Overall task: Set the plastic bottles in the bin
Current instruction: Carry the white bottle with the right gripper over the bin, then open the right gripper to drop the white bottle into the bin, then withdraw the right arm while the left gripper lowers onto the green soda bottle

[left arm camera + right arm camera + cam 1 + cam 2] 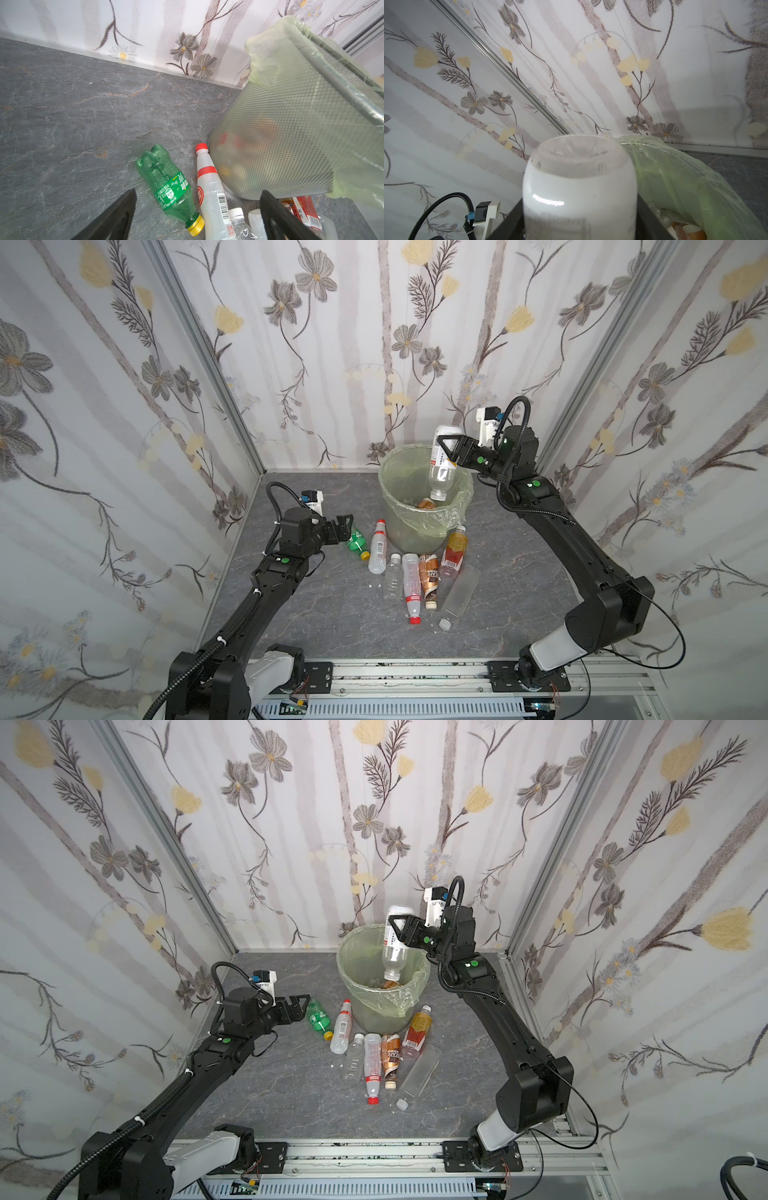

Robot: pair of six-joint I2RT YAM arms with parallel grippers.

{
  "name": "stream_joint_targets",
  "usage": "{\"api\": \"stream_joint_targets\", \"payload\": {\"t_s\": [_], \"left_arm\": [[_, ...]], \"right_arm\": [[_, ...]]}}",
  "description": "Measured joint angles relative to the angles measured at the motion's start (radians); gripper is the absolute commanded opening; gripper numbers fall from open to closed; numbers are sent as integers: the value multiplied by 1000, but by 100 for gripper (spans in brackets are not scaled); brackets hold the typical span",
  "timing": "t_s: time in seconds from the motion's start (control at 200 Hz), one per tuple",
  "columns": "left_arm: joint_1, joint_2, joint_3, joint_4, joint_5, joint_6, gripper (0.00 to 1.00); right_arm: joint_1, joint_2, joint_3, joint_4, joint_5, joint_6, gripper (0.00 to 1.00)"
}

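Right up close, the white-labelled bottle (579,187) is squeezed by the right gripper (448,452), cap down and almost upright, above the open bin (395,526). Only letting go seems needed. The left gripper (344,526) is spread wide and empty, and the green bottle (166,182) is seen lying just ahead, cap toward the arm.

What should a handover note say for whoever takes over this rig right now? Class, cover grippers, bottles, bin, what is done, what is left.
Right gripper: shut on the white-labelled bottle, held neck-down above the bin.
Left gripper: open, empty, hovering by the green bottle.
Done: at least an amber bottle lies in the bin.
Left: drop the held bottle; bin the green bottle and six other bottles lying on the table before the bin.
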Motion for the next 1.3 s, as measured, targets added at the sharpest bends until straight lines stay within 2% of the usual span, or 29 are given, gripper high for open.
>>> {"api": "stream_joint_targets", "payload": {"t_s": [0.3, 0.47, 0.845, 1.299], "left_arm": [[0, 3, -1, -6, -1, 0, 94], [0, -3, -5, -6, -6, 0, 94], [0, -2, -10, -7, -8, 0, 94], [0, 2, -20, -7, -8, 0, 94]], "right_arm": [[56, 68, 49, -15, 69, -2, 56], [73, 98, 70, -21, 67, -25, 60], [92, 103, 74, -111, 63, -91, 78], [91, 84, 106, -217, 98, -180, 82]]}}
